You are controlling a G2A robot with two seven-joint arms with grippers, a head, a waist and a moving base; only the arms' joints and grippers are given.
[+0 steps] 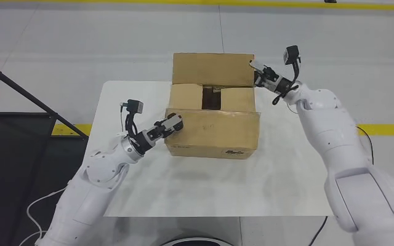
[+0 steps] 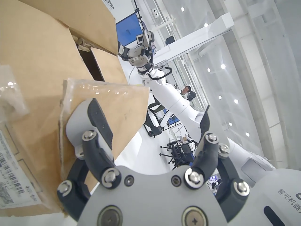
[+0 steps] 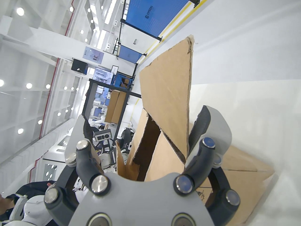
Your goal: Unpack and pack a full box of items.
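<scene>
The cardboard box (image 1: 212,117) is sitting toward the far side of the white desk (image 1: 129,184) with its top partly opened. The far flap (image 1: 212,69) is standing up. The near flap (image 1: 212,132) is folded shut on the robot's side. The two inner flaps (image 1: 184,96) are lying nearly flat, and a dark gap (image 1: 211,97) is showing between them. A printed label (image 2: 14,165) is sticking to the box's outer face close to the left jaws.

The left jaws are sitting spread wide at the left corner of the near flap. One finger (image 2: 100,118) is lying against the cardboard and the other is hanging well clear, so they are gripping nothing.

The right jaws are gaping open too, at the right corner of the far flap. The flap's edge is running up between them, just beside one finger (image 3: 207,123), and they are not pinching it.
</scene>
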